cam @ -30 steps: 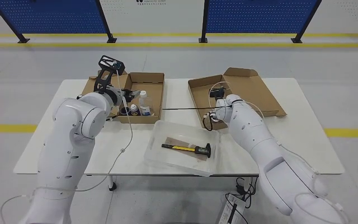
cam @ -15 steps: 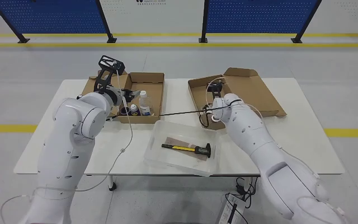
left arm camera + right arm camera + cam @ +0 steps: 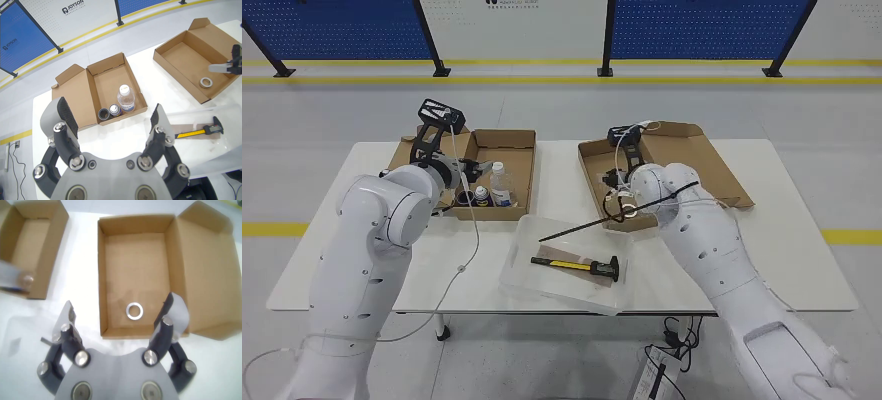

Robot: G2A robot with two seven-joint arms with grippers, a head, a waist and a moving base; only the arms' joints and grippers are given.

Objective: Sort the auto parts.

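Note right gripper [image 3: 119, 300] wide open, empty, over near wall of right box [image 3: 102, 275], with metal ring [image 3: 134, 310] on box floor. Note left gripper [image 3: 110, 106] wide open, empty, raised beside left box [image 3: 111, 81]. From left wrist view, read off bottle [image 3: 125, 98], spray can [image 3: 115, 109] inside, caliper [image 3: 200, 131] in clear tray [image 3: 189, 115] nearby.

Your count at the sorting station: one white surface [image 3: 802, 250] and two open cardboard boxes, the left box [image 3: 105, 64] and the right box [image 3: 185, 55]. You have three items in the left box: one clear bottle [image 3: 126, 100], one spray can [image 3: 115, 110] and one black cylinder [image 3: 104, 114]. The right box holds a single metal ring [image 3: 206, 82]. Nearer you sits one clear tray [image 3: 527, 262] with one yellow-and-black caliper [image 3: 200, 131] and one brown strip [image 3: 562, 252]. There is one thin dark rod [image 3: 582, 227]. You have two robot hands, the left hand [image 3: 110, 108] and the right hand [image 3: 119, 302].
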